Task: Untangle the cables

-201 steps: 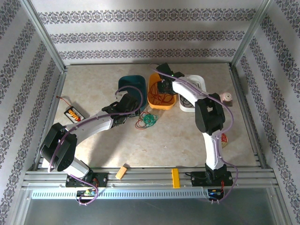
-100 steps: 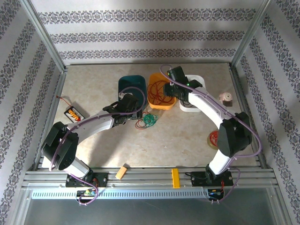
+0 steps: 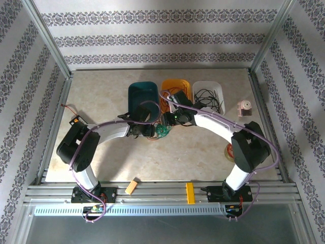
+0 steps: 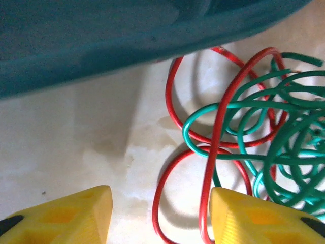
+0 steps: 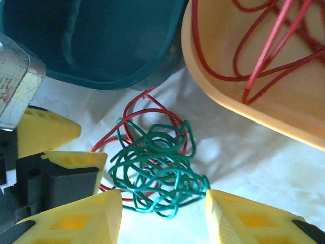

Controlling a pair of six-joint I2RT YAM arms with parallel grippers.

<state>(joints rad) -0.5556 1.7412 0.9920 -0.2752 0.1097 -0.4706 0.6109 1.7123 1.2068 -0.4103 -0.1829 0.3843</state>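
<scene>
A knot of green cable [image 3: 162, 131] with a red cable [image 4: 216, 127] looped through it lies on the table in front of the teal bin [image 3: 142, 94]. My left gripper [image 4: 160, 218] is open and low over the table at the knot's left side. A red loop lies between its fingers and one red strand runs along the right finger [image 4: 254, 216]. My right gripper [image 5: 162, 218] is open and hangs over the green cable [image 5: 157, 173], a finger on either side. More red cable [image 5: 264, 56] lies in the orange bin [image 3: 179, 84]. Black cable [image 3: 208, 96] lies in the white bin [image 3: 219, 87].
The left gripper's fingers [image 5: 51, 132] sit right beside my right gripper's left finger. A black-and-orange battery box [image 3: 75, 121] peeks out behind the left arm. Two tape rolls [image 3: 245, 107] [image 3: 229, 151] sit at the right. A wooden block [image 3: 133, 186] and a yellow block [image 3: 190, 192] rest on the front rail.
My right arm swung from the orange bin down and left to the knot, uncovering the white bin. My left gripper slid right up to the knot's edge.
</scene>
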